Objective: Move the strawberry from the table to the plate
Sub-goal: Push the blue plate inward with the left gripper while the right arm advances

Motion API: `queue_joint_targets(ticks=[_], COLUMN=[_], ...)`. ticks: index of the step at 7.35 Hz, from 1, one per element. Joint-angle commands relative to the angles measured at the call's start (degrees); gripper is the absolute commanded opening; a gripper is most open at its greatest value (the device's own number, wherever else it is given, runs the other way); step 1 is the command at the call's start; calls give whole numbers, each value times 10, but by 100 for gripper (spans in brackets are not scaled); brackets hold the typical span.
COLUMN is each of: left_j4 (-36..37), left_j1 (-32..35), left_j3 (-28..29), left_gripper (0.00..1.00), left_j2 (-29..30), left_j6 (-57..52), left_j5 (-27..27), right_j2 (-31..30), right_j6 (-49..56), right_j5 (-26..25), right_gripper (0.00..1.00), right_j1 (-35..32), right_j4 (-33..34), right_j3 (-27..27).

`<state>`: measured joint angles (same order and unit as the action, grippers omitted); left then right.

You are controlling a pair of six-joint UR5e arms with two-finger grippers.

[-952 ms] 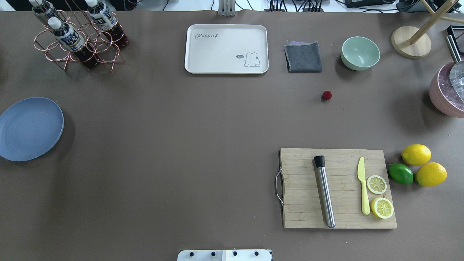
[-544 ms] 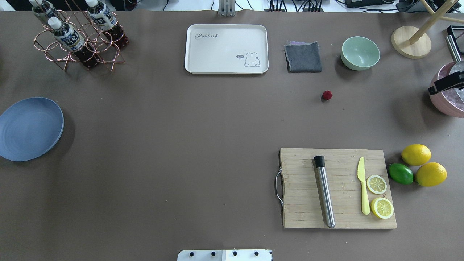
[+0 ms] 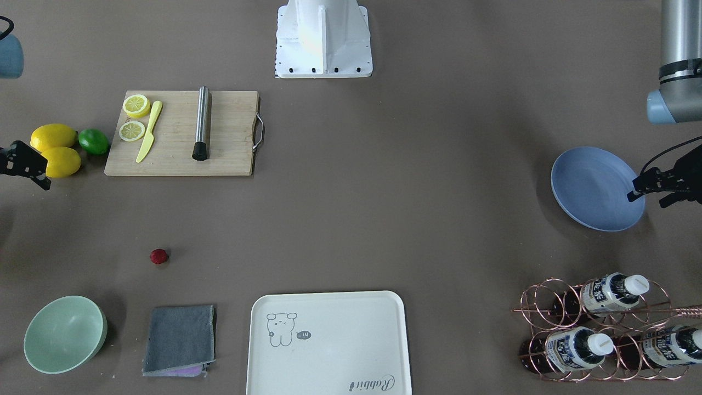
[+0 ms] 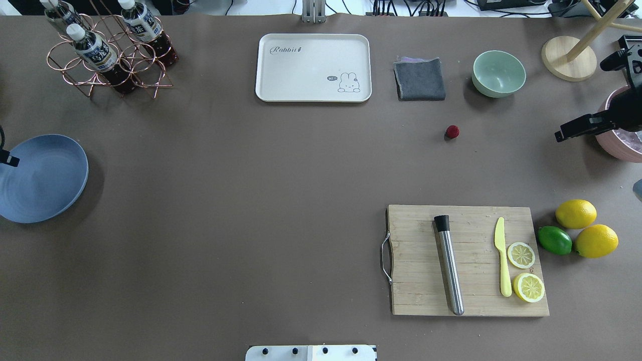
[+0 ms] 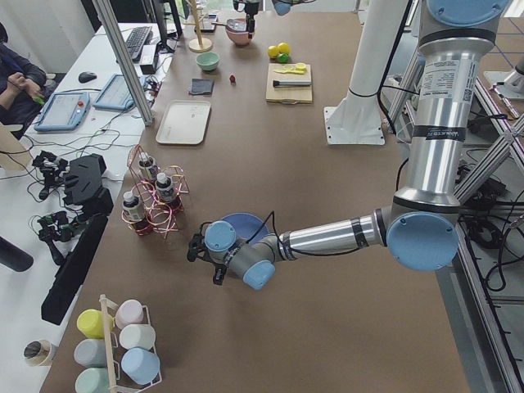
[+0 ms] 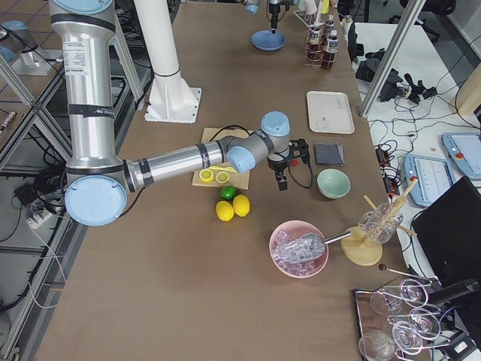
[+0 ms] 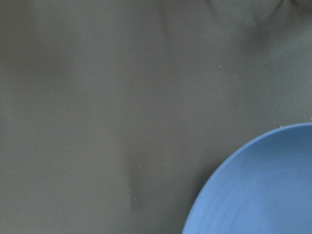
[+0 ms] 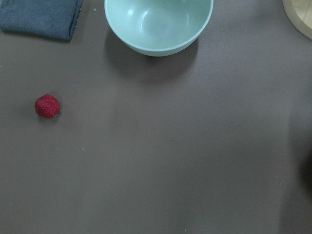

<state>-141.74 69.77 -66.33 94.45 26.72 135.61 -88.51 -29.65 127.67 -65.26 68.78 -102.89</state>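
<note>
The strawberry (image 4: 452, 132) (image 3: 159, 256) (image 8: 47, 106) is a small dark-red berry lying alone on the grey-brown table (image 4: 251, 200), between the grey cloth and the cutting board. The blue plate (image 4: 42, 178) (image 3: 595, 188) (image 7: 263, 190) sits empty at the table's far left edge. My right gripper (image 4: 567, 133) (image 3: 24, 164) hangs at the right edge, well to the right of the berry; its fingers are not clear enough to judge. My left gripper (image 3: 655, 184) hovers at the plate's outer rim, and its fingers are unclear too.
A mint-green bowl (image 4: 498, 73), a grey cloth (image 4: 420, 78) and a cream tray (image 4: 313, 67) line the far side. A cutting board (image 4: 416, 260) carries a steel muddler, a yellow knife and lemon halves; lemons (image 4: 576, 213) and a lime lie beside it. A pink ice bowl (image 4: 622, 145) is under the right arm, and a bottle rack (image 4: 108, 50) is far left.
The right arm has come further in from the right edge, moving left over the pink bowl. A black part of the left arm now shows at the left edge by the plate.
</note>
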Motion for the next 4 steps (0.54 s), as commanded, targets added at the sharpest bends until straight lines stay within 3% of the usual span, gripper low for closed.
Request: queue_joint_targets(ticks=[1,2,3,4], left_j4=[-14,-15,-16,-19], left_j1=[-15,-17,-17,-17], left_j3=[5,4,1,-9], left_gripper=[58,24,0,0], left_j2=[-4,-6,-6,-6], left_j6=[1,1,1,2], left_j5=[3,5,17,32], right_j2=[4,5,7,8], right_j6=[-1,-1,-1,-1], right_j5=[-1,-4,-5,-5], right_gripper=[100,100,100,100], right_j1=[1,1,1,1], right_j4=[0,0,0,0], right_j3=[1,1,2,3])
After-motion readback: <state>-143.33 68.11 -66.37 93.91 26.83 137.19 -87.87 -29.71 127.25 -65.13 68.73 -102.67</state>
